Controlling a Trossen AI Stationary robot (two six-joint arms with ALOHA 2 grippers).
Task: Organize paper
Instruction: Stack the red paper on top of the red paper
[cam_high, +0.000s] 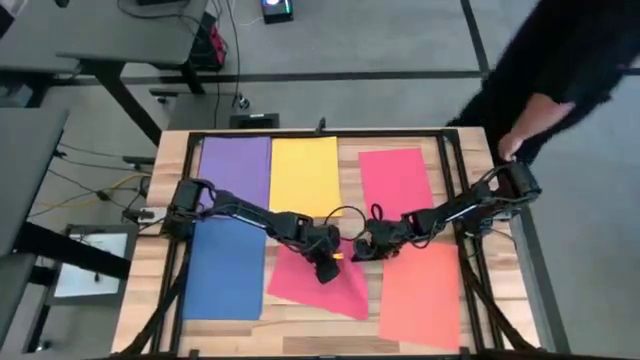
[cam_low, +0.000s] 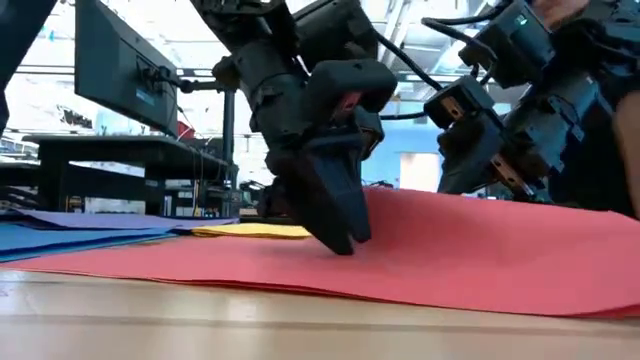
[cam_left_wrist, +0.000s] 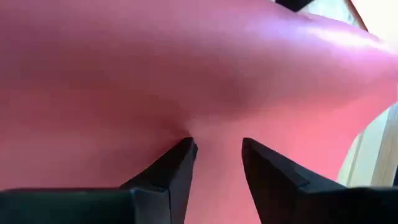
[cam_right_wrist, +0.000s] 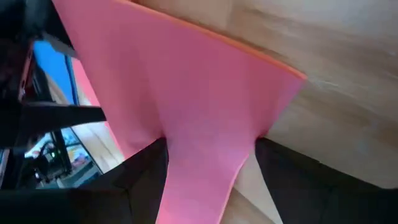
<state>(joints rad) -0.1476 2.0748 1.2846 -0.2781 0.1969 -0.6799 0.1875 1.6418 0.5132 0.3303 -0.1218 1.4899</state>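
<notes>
Six flat plain-coloured paper (cam_high: 236, 160) sheets — one red-pink, skewed, slightly buckled.

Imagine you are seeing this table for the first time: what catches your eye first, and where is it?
Coloured sheets cover the wooden table: purple sheet, yellow sheet and pink sheet along the far edge, blue sheet and orange sheet nearer. At the centre both dark arms meet over a crooked red-pink sheet, the left pincer pressing down on it, the right pincer open at its edge. A person's hand shows at the far right corner.
</notes>
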